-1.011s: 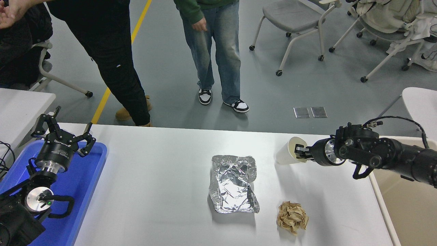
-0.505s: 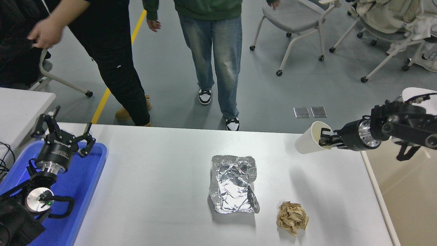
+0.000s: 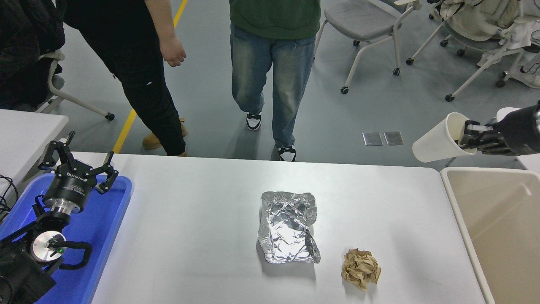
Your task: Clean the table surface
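You have the table surface filling the lower middle of the view, a wide matte white top with rounded corners, and everything below is placed against it. Two people stand on the grey floor past its far edge: one in black trousers toward the far left corner, one in blue jeans and a green top near the middle of that edge. Rolling chairs sit farther back, beyond the far right corner. Against the table's right edge you see a beige bin, open at the top. On the table's left end lies a blue tray, and over it the left arm is parked, with the left gripper pointing away from you and its fingers spread apart, holding nothing. On the table itself, near the middle, lies a crumpled sheet of foil. Just right of the foil and nearer to you sits a wad of brown paper, not touching it. Above the far right corner, off the table and over the bin's far rim, the right gripper is clamped on the rim of a white paper cup, which is tilted on its side with the base pointing left. A second, smaller white tabletop shows beyond the tray.
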Action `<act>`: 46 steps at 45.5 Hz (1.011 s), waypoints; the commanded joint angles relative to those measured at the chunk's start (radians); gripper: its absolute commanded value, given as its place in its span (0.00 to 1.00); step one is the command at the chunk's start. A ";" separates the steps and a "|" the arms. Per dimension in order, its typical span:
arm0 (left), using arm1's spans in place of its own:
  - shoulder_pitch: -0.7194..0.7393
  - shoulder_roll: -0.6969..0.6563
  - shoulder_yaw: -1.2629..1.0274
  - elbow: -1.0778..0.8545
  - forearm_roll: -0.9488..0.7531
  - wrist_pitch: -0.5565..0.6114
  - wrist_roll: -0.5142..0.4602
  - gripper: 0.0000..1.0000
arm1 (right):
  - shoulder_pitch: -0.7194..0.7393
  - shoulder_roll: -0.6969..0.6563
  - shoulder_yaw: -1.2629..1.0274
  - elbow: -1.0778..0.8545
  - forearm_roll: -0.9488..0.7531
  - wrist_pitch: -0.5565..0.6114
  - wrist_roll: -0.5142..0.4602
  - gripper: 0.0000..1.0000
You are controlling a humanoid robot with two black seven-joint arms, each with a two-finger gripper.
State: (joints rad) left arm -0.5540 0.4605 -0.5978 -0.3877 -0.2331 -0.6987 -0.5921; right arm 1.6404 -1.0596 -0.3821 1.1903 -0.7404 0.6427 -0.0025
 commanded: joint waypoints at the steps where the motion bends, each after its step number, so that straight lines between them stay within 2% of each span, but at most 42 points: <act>1: -0.001 0.000 0.000 0.000 0.000 0.001 0.000 1.00 | 0.036 -0.048 0.003 0.008 -0.019 0.048 -0.001 0.00; 25: 0.000 0.000 0.000 0.000 0.000 0.001 0.000 1.00 | 0.006 -0.053 -0.014 -0.061 -0.031 0.028 -0.007 0.00; 37: 0.000 0.000 0.000 0.001 0.000 -0.001 0.000 1.00 | -0.157 -0.046 0.012 -0.299 -0.011 -0.055 -0.005 0.00; 46: 0.000 0.000 0.000 0.001 0.000 -0.001 0.000 1.00 | -0.318 -0.037 0.025 -0.425 0.127 -0.184 -0.008 0.00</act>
State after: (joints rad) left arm -0.5537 0.4604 -0.5978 -0.3877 -0.2331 -0.6984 -0.5921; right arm 1.4840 -1.1034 -0.3704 0.9158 -0.7145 0.5688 -0.0086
